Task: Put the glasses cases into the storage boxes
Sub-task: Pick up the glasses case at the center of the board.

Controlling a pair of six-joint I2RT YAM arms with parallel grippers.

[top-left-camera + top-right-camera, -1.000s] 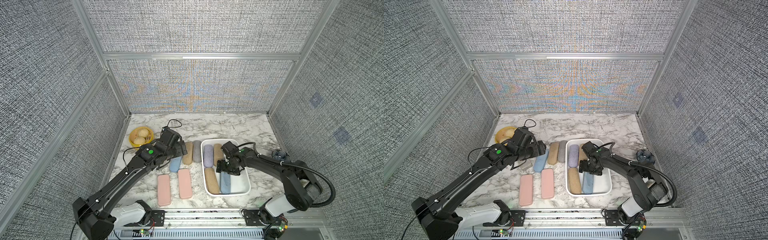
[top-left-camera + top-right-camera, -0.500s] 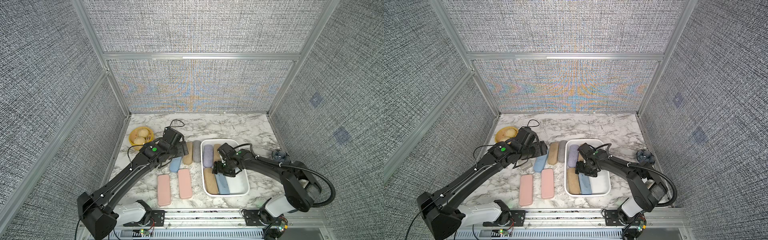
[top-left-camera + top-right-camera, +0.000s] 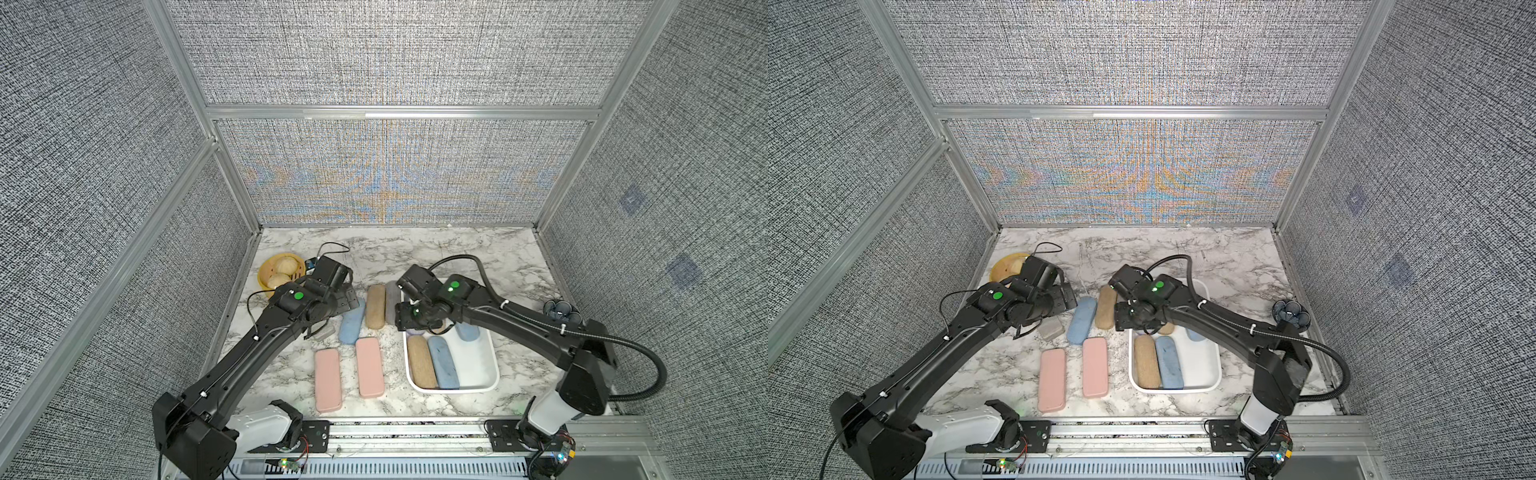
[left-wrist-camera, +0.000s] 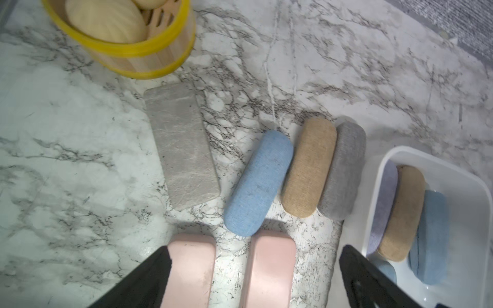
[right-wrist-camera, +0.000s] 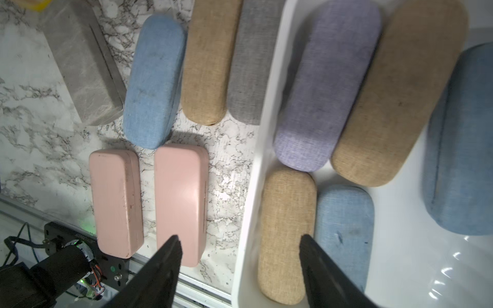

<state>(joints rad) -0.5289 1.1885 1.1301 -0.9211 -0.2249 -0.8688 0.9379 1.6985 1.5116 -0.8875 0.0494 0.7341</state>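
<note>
Left wrist view: L gripper (image 4: 256, 249) spread wide, empty, above pink cases (image 4: 192, 272). Steamer basket (image 4: 149, 61) w/ buns (image 4: 104, 21) near flat grey case (image 4: 181, 149). R gripper (image 5: 239, 237) jaws apart, empty, over white tray (image 5: 249, 208) rim; lavender case (image 5: 325, 88), tan case (image 5: 400, 101), blue case (image 5: 464, 138) lie inside. Marble tabletop (image 3: 415, 249), grey fabric walls (image 3: 395, 62).

White tray (image 3: 478, 365), white marble bench (image 4: 66, 133) with grey veins, plain pink case (image 5: 114, 202), lavender woven-look case (image 5: 325, 88), yellow-banded basket (image 4: 125, 52).

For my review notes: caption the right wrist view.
Open right gripper over white tray rim; five cases inside, six outside.
</note>
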